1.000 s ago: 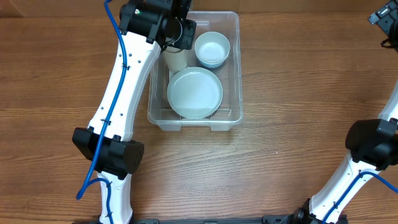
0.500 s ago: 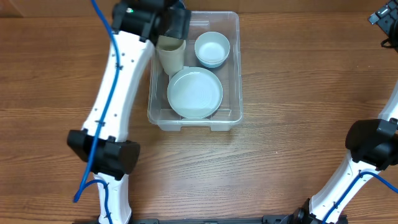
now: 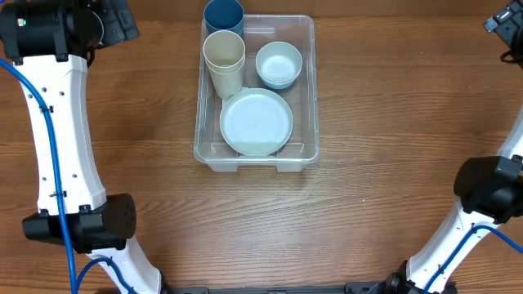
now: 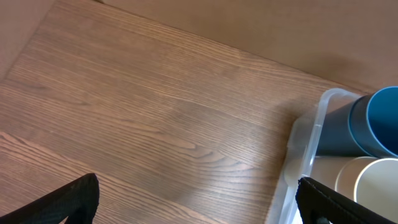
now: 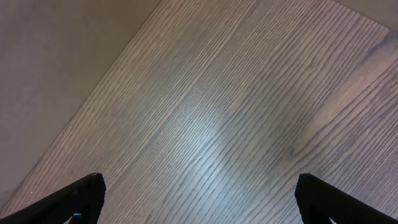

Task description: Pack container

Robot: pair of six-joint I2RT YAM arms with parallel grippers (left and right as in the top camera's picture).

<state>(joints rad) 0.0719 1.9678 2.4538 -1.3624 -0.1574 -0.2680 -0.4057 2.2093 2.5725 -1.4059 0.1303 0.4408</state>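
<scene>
Clear plastic container (image 3: 308,114) at the back middle of the table (image 3: 392,122), holding a plate (image 3: 256,122), bowl (image 3: 279,64) and cup (image 3: 224,51): probably light, stiff, slick-walled, best gripped at its rim; left gripper (image 4: 198,202) and right gripper (image 5: 199,199) both spread wide, empty.

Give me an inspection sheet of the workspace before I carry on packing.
Surface: wooden table.
Job's things: container holds plate, bowl and cream cup; blue cup at its far-left corner.
Clutter: nothing seen.
Grippers: left gripper open, empty, beside the container; right gripper open, empty, over wood.
Cables: blue cable along the left arm.
Surroundings: plain tan area beyond the table edge.
</scene>
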